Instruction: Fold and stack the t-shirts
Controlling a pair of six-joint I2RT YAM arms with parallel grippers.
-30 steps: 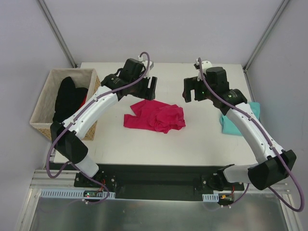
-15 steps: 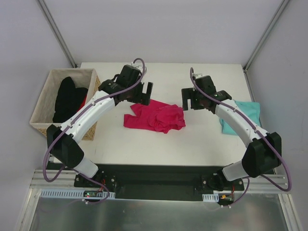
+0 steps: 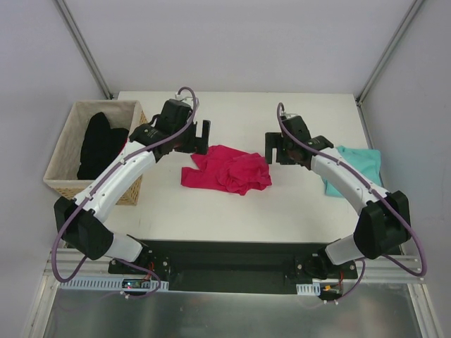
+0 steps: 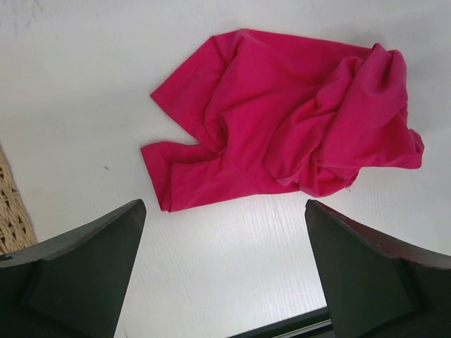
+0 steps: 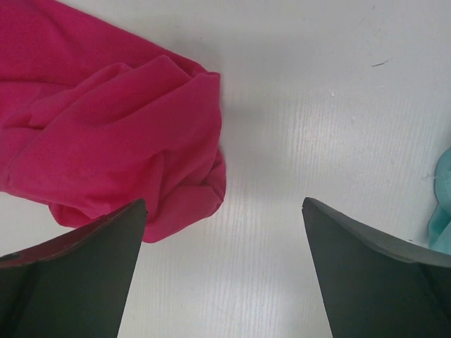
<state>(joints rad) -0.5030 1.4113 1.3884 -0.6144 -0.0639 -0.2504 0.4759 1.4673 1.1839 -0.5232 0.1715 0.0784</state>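
- magenta t-shirt (image 3: 227, 170): crumpled in a heap at the middle of the tabletop (image 3: 232, 211).
- teal t-shirt (image 3: 363, 160): at the right edge of the tabletop, partly hidden by the right arm, well apart from the magenta one.
- left jaws: spread wide, empty, above the heap's far-left corner.
- right jaws: spread wide, empty, just right of the heap.
- wicker basket (image 3: 60, 179): left of the tabletop, holding a black garment (image 3: 99, 144).

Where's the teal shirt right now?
In the top view the teal shirt lies on the right side of the table, partly under the right arm, right of the crumpled pink shirt and apart from it.
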